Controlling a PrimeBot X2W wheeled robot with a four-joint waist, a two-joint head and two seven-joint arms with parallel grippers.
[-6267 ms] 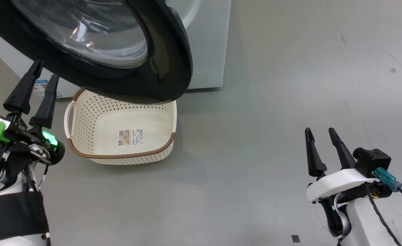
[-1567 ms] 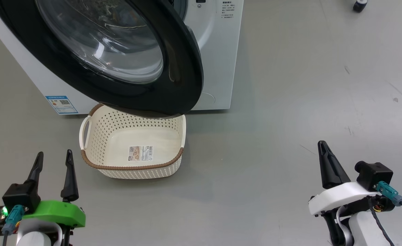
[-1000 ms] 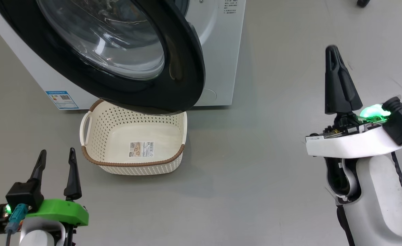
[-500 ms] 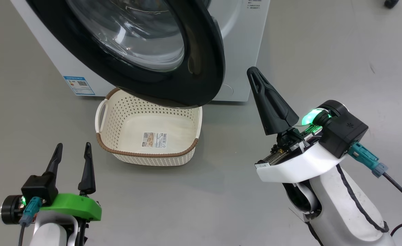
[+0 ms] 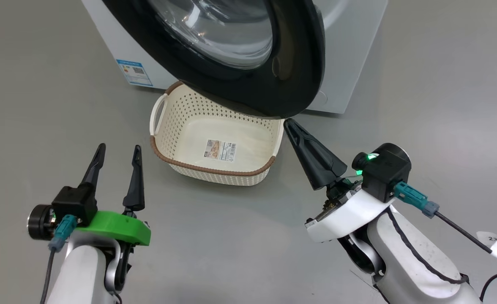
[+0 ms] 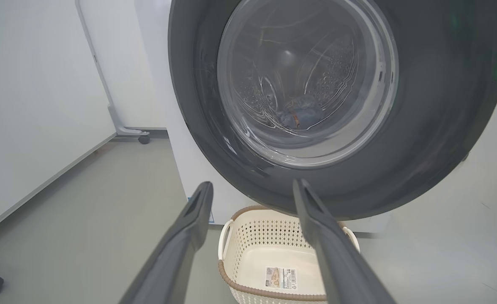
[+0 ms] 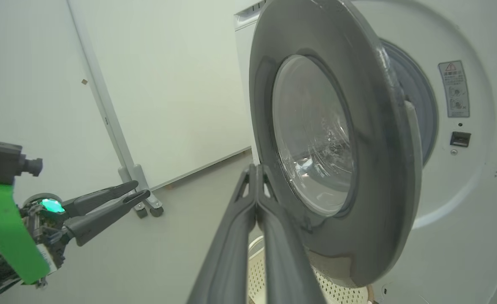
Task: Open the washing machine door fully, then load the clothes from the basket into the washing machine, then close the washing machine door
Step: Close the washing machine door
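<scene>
The washing machine door (image 5: 290,63) stands partly open above the basket (image 5: 176,160), its black rim around clear glass (image 6: 307,84). The cream basket holds just a sticker. Through the glass, a bluish bundle with orange, the clothes (image 6: 301,116), lies in the drum. My right gripper (image 5: 288,122) is shut on nothing, its tip just under the door's lower free edge; in the right wrist view its joined fingers (image 7: 255,169) point at the door's (image 7: 383,147) outer face. My left gripper (image 5: 118,147) is open and empty, low at the left, short of the basket (image 6: 274,253).
The white washing machine (image 5: 354,55) fills the back, its grey gasket (image 7: 421,105) showing behind the door. A white panel on casters (image 6: 143,137) stands to the machine's left. Bare grey floor (image 5: 443,105) spreads to the right. A cable (image 5: 455,226) trails from my right wrist.
My right arm rose, then swung left and down, bringing its shut tip under the door's lower edge. The head camera turned, shifting the scene right. The left gripper stayed open.
</scene>
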